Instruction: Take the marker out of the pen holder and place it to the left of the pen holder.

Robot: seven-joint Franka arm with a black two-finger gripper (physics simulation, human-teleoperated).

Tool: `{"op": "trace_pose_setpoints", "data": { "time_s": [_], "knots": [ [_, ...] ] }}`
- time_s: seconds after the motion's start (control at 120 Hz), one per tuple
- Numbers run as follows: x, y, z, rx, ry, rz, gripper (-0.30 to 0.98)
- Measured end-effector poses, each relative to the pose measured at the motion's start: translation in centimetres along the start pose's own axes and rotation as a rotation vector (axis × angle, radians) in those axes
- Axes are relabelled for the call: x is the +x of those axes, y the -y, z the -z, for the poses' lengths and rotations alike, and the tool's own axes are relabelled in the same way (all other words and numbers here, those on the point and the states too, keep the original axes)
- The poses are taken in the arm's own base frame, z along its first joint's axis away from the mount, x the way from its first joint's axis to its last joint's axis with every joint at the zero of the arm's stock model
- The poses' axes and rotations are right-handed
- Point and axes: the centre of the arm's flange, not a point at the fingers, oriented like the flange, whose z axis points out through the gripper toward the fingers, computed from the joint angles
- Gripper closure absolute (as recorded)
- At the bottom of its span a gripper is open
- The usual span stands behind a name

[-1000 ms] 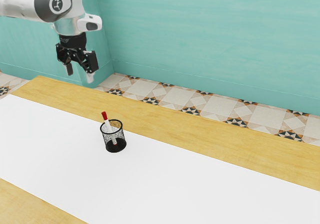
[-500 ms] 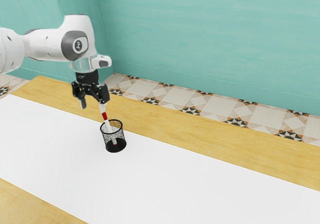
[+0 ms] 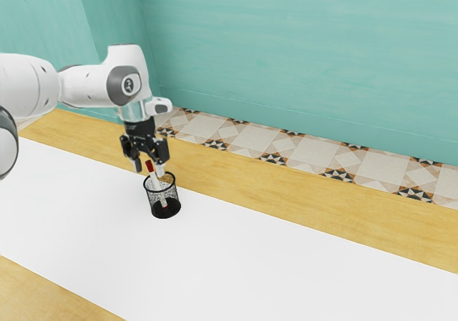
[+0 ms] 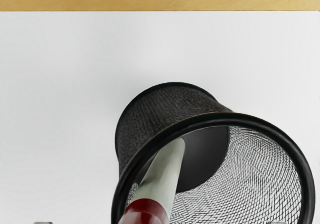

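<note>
Hangs above the rim of the black mesh pen holder [image 4: 215,118] with two-finger gripper [image 3: 149,168] spread, just over the red end [image 4: 144,213] of the white marker [image 4: 164,174] leaning inside, probably needing a short descent along that tilted length.

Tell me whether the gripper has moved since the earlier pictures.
Yes, the gripper has come down and toward the exterior view's right, nearer the unmoved pen holder.
</note>
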Motion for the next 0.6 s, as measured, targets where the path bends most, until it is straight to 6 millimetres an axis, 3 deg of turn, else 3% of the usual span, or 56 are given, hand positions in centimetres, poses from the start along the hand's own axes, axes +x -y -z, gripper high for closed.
{"op": "trace_pose_setpoints", "data": {
  "time_s": [0.1, 0.183, 0.417, 0.483, 0.6],
  "knots": [
    [0.0, 0.0, 0.7, 0.005, -0.013, -0.008, 0.40],
    [0.0, 0.0, 0.9, 0.010, -0.018, -0.014, 0.55],
    [-0.3, -0.2, 2.1, 0.032, -0.032, -0.034, 0.71],
    [-0.9, -0.9, 4.2, 0.048, -0.057, -0.049, 0.73],
    [-3.5, -3.1, 10.9, 0.079, -0.136, -0.077, 0.76]
  ]
}}
